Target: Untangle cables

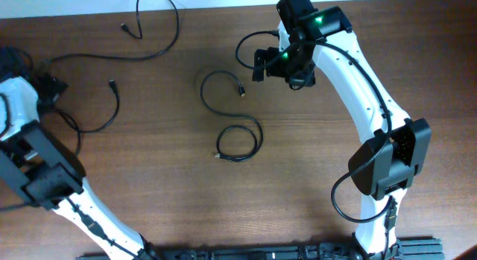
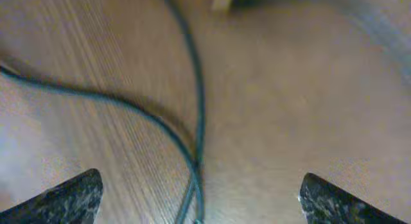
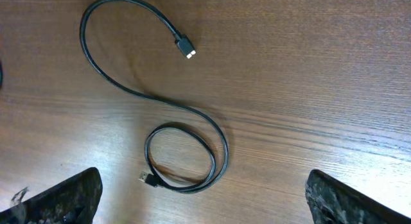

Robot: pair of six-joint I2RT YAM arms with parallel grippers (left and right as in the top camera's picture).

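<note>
On the right wrist view, the right gripper (image 3: 203, 185) has its fingers (image 3: 67, 198) spread wide with nothing between the pads. The short USB cable (image 3: 192, 112) lies on the wooden table (image 3: 321, 76) ahead of them. Its small coil sits just ahead of the gap between the fingertips, with the flat plug (image 3: 149, 180) nearer the left-hand finger. The tail sweeps away in a wide arc to the other connector (image 3: 185, 47), well ahead of the fingers.

The left gripper (image 2: 200, 179) is also spread and pinches nothing. A dark strand (image 2: 198, 89) runs straight toward the gap between its fingers (image 2: 70, 198). A second strand (image 2: 96, 95) curves in from the left-hand side and meets the first just ahead of the fingertips. The view is blurred, so we cannot tell whether the two cross, touch or are one cable doubled back. A pale shape (image 2: 221, 0) at the far edge is too soft to name.

From overhead, a long cable (image 1: 168, 44) loops across the table's far side. Another cable (image 1: 115, 111) curls beside the left arm (image 1: 19, 103), where the arm hides its run.
</note>
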